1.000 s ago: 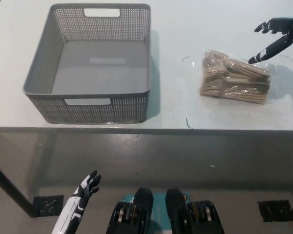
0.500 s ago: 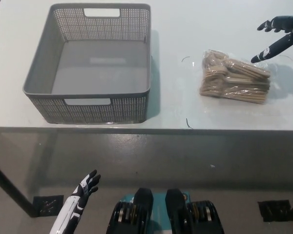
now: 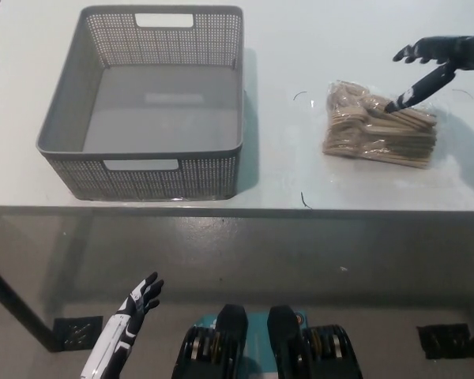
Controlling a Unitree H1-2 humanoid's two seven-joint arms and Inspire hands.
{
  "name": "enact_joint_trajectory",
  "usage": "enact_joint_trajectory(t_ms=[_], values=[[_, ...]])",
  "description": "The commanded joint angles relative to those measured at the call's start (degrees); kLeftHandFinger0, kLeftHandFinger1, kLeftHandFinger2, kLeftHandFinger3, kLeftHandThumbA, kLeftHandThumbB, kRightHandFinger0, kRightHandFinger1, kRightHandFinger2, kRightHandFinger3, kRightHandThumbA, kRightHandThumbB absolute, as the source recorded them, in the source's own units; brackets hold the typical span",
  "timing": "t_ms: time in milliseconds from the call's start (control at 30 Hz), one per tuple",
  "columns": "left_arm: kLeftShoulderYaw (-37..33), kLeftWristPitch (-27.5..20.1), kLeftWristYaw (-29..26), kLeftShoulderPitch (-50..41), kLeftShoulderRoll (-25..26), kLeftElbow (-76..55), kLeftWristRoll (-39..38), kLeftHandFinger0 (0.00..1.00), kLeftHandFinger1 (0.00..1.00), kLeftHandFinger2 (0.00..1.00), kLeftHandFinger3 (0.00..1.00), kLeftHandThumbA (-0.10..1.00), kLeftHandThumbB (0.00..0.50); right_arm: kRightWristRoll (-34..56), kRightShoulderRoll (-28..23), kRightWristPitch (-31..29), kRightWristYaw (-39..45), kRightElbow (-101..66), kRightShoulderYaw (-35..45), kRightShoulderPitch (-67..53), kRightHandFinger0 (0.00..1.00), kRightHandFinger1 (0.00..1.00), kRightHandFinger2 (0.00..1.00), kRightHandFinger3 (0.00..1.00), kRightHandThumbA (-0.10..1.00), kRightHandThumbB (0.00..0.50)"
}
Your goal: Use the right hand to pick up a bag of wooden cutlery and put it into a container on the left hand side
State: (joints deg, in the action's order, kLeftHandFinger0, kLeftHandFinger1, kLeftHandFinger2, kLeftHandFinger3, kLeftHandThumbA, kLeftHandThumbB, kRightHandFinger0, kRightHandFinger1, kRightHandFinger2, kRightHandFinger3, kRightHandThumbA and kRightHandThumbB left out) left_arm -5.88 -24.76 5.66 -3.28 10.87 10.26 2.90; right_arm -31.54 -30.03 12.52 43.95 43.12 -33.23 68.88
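A clear bag of wooden cutlery (image 3: pixel 379 125) lies on the white table (image 3: pixel 300 166), right of centre. My black right hand (image 3: pixel 430 67) hovers over the bag's far right corner, open, with its fingers spread and one long fingertip pointing down above the bag's top. Nothing is held in it. The grey perforated basket (image 3: pixel 67 138) stands on the left part of the table and is empty inside. My white left hand (image 3: pixel 130 316) rests low at the lower left, below the table's front edge, with fingers apart.
The table's front edge (image 3: pixel 237 209) runs across the picture under the basket and bag. A bare strip of tabletop separates the basket from the bag. Dark floor shows below the edge.
My right hand has moved left and slightly down, from beyond the bag's right corner to over its top. The bag and basket have not moved.
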Motion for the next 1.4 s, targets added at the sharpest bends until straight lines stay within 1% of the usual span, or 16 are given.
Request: enact_joint_trajectory(t_ms=[0, 167, 233, 267, 433, 467, 533, 600, 733, 833, 900, 967, 1033, 1167, 1300, 1367], values=[[0.01, -2.17, 0.72, 0.72, 0.92, -0.49, -0.39, 1.0, 1.0, 1.0, 1.0, 1.0, 0.295, -1.91, 0.47, -2.16, -0.01, 1.41, -0.75, 3.28, 1.0, 1.0, 1.0, 1.0, 0.91, 0.5], [0.18, -2.17, 0.53, 0.7, 0.83, -0.51, -0.4, 1.0, 1.0, 1.0, 1.0, 1.0, 0.309, -3.2, 1.99, -3.35, -1.51, 3.73, -1.79, 2.47, 1.0, 1.0, 1.0, 1.0, 0.89, 0.5], [0.25, -2.17, 0.6, 0.69, 0.86, -0.47, -0.63, 1.0, 1.0, 1.0, 1.0, 1.0, 0.307, -3.08, 2.6, -2.64, -1.37, 5.14, -1.92, 2.54, 1.0, 1.0, 1.0, 1.0, 0.89, 0.5], [0.38, -2.17, 0.54, 0.68, 0.83, -0.64, -0.67, 1.0, 1.0, 1.0, 1.0, 1.0, 0.315, -3.25, 2.8, -2.87, -2.03, 6.04, -2.04, 2.37, 1.0, 1.0, 1.0, 1.0, 0.88, 0.5], [0.48, -2.17, 0.38, 1.18, 0.82, -0.47, -0.62, 1.0, 1.0, 1.0, 1.0, 1.0, 0.319, -4.45, 3.33, -3.68, -4.6, 11.28, -2.78, 2.5, 1.0, 1.0, 1.0, 1.0, 0.86, 0.5], [0.53, -2.17, 0.39, 1.32, 0.88, -0.43, -0.67, 1.0, 1.0, 1.0, 1.0, 1.0, 0.318, -4.94, 3.57, -3.56, -5.21, 12.85, -3.19, 2.63, 1.0, 1.0, 1.0, 1.0, 0.83, 0.5], [0.63, -2.17, 0.47, 1.39, 0.98, -0.48, -0.73, 1.0, 1.0, 1.0, 1.0, 1.0, 0.322, -5.78, 4.05, -3.54, -5.9, 15.45, -3.94, 2.87, 1.0, 1.0, 1.0, 1.0, 0.82, 0.5], [0.65, -2.17, 0.57, 1.36, 1.0, -0.56, -0.95, 1.0, 1.0, 1.0, 1.0, 1.0, 0.326, -6.85, 4.35, -4.64, -6.87, 17.7, -5.13, 2.92, 1.0, 1.0, 1.0, 1.0, 0.85, 0.5], [0.6, -2.17, 0.65, 1.54, 1.17, -0.52, -0.95, 1.0, 1.0, 1.0, 1.0, 1.0, 0.325, -7.26, 5.46, -6.59, -8.87, 23.3, -6.62, 2.8, 1.0, 1.0, 1.0, 1.0, 0.79, 0.5], [0.39, -2.17, 0.87, 1.92, 1.38, -0.42, -0.86, 1.0, 1.0, 1.0, 1.0, 1.0, 0.322, -6.98, 6.09, -7.17, -9.62, 25.77, -6.49, 2.38, 1.0, 1.0, 1.0, 1.0, 0.79, 0.5], [0.07, -2.17, 0.95, 1.89, 1.5, -0.43, -0.69, 1.0, 1.0, 1.0, 1.0, 1.0, 0.322, -5.97, 6.75, -6.99, -10.9, 27.41, -5.4, 1.53, 1.0, 1.0, 1.0, 1.0, 0.77, 0.5], [0.0, -2.17, 0.9, 2.01, 1.58, -0.5, -0.6, 1.0, 1.0, 1.0, 1.0, 1.0, 0.325, -4.74, 7.21, -8.41, -12.56, 28.14, -4.21, 0.76, 1.0, 1.0, 1.0, 1.0, 0.75, 0.5], [0.04, -2.17, 0.86, 2.13, 1.43, -0.61, -0.79, 1.0, 1.0, 1.0, 1.0, 1.0, 0.33, -4.59, 7.66, -9.16, -13.63, 28.8, -3.73, 0.73, 1.0, 1.0, 1.0, 1.0, 0.78, 0.5], [0.07, -2.17, 0.97, 2.66, 1.73, -0.35, -0.79, 1.0, 1.0, 1.0, 1.0, 1.0, 0.334, -4.44, 8.71, -12.01, -16.85, 30.02, -2.81, 0.81, 1.0, 1.0, 1.0, 1.0, 0.78, 0.5], [0.02, -2.17, 1.16, 2.88, 1.8, -0.6, -0.91, 1.0, 1.0, 1.0, 1.0, 1.0, 0.338, -3.36, 8.98, -13.12, -18.92, 29.42, -0.66, 0.62, 1.0, 1.0, 1.0, 1.0, 0.79, 0.5], [0.05, -2.17, 1.29, 2.87, 1.97, -0.83, -0.95, 1.0, 1.0, 1.0, 1.0, 1.0, 0.336, -3.49, 8.82, -13.16, -19.94, 28.02, 0.14, 0.95, 1.0, 1.0, 1.0, 1.0, 0.77, 0.5]])
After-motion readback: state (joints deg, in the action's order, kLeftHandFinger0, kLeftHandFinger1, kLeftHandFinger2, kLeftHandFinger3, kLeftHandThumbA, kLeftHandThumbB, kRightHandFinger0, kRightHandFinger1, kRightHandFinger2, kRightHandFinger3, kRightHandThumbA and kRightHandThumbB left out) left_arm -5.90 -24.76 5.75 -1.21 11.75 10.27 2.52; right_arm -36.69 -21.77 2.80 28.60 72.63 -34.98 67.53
